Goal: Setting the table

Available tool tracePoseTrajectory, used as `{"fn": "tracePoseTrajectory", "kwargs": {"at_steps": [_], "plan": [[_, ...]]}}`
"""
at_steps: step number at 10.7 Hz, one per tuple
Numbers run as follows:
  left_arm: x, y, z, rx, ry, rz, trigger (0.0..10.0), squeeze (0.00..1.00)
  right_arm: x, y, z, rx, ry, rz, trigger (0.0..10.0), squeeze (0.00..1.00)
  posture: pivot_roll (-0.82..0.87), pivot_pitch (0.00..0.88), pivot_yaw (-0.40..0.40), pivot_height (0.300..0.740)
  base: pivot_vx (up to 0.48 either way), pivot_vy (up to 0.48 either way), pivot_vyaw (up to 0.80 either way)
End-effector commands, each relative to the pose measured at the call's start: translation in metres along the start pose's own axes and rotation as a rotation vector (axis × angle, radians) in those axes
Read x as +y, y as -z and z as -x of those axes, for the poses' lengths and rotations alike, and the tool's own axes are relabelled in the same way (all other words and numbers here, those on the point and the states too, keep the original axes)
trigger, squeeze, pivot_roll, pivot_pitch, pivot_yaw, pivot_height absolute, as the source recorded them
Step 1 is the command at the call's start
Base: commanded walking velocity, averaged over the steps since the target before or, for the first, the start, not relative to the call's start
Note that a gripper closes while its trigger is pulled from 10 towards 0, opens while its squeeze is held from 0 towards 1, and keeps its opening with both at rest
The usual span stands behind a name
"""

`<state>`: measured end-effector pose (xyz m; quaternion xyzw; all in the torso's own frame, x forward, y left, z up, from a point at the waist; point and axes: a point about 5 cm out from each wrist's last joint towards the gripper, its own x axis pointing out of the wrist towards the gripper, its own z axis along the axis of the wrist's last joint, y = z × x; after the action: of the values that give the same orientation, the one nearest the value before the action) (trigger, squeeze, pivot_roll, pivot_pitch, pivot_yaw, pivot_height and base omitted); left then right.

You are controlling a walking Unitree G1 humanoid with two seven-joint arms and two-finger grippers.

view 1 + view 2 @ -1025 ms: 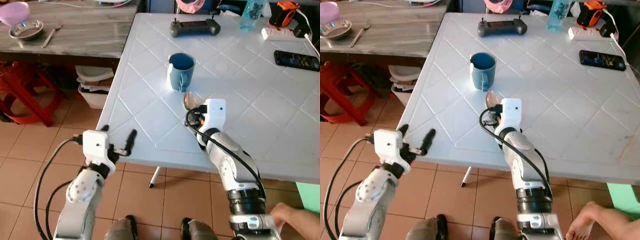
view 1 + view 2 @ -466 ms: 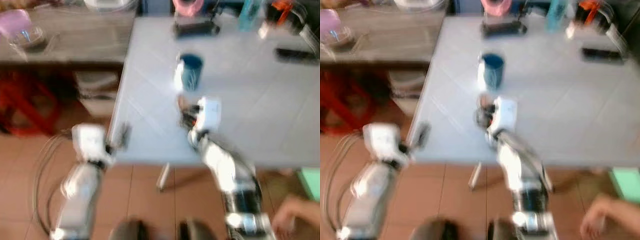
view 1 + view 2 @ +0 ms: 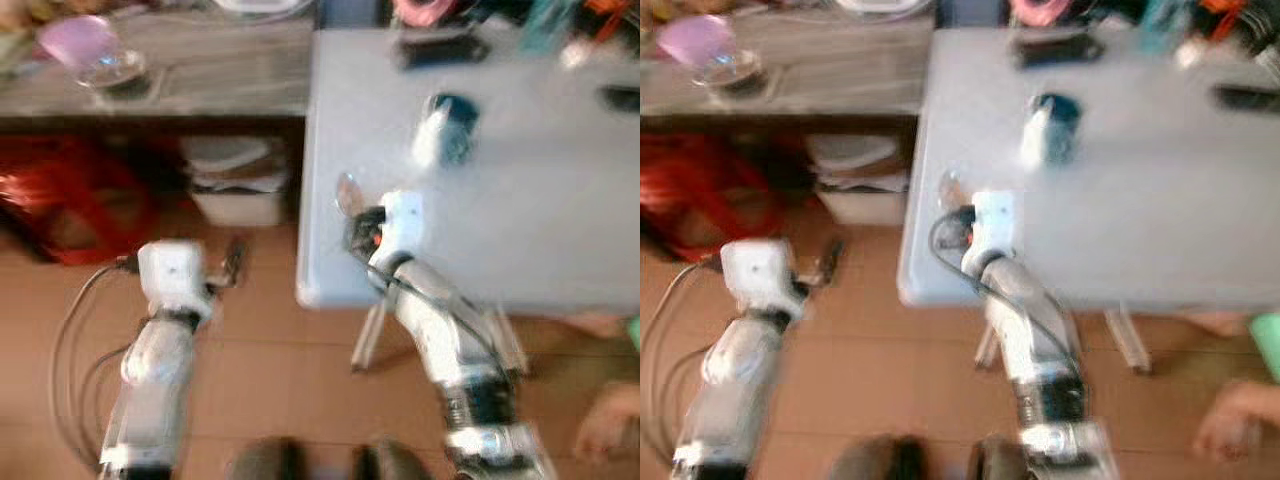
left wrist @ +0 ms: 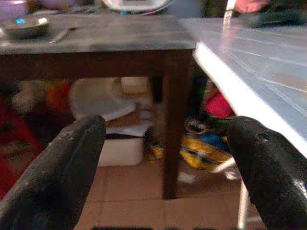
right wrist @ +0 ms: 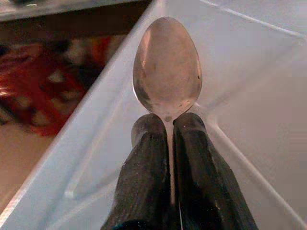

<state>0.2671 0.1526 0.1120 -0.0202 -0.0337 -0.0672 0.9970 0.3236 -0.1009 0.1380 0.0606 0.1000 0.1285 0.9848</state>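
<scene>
My right gripper (image 5: 168, 120) is shut on the handle of a metal spoon (image 5: 167, 67), whose bowl sticks out past the fingertips. In the left eye view the spoon (image 3: 346, 190) is held over the near left corner of the white table (image 3: 560, 220). A blue cup (image 3: 450, 128) stands further back on that table. My left gripper (image 3: 226, 270) is open and holds nothing, out over the floor left of the table; its fingers (image 4: 62, 167) face the wooden table (image 4: 105, 40). The eye views are blurred.
On the wooden table (image 3: 200, 80) at the left are a metal bowl (image 3: 115, 72) and a pink bowl (image 3: 78, 40). Below it stand a red stool (image 3: 70, 200) and a white bin (image 3: 240, 185). A person's bare foot is at the lower right.
The whole picture has slid right and blurred, so the camera has swung left. The spoon stays in my right gripper, now by the table's left corner instead of near the cup.
</scene>
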Motion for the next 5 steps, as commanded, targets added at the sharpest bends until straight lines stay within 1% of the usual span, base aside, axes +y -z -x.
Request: {"fn": "tracePoseTrajectory", "kwargs": {"at_steps": [1,2,3,5], "plan": [[0.0101,-0.0013,-0.0002,-0.006,-0.032,-0.033,10.0,0.0,0.0009,-0.0121,-0.0007,-0.072,0.015,0.005,0.0,0.0,0.0,0.112,0.039,0.74,0.0,0.465,0.0],[0.0137,-0.0042,-0.0025,-0.022,-0.049,-0.036,10.0,0.0,-0.0014,-0.0182,-0.0015,-0.111,0.022,0.016,0.0,0.0,0.0,0.103,0.038,0.74,0.0,0.446,0.0],[0.016,-0.0047,-0.0043,-0.028,-0.065,-0.025,10.0,0.0,-0.0038,-0.0192,-0.0026,-0.122,0.027,0.011,0.0,0.0,0.0,0.095,0.038,0.74,0.0,0.431,0.0],[0.016,-0.0051,-0.0071,-0.036,-0.072,-0.03,10.0,0.0,-0.0067,-0.0209,-0.0031,-0.152,0.04,0.029,0.0,0.0,0.0,0.075,0.042,0.74,0.0,0.431,0.0]]}}
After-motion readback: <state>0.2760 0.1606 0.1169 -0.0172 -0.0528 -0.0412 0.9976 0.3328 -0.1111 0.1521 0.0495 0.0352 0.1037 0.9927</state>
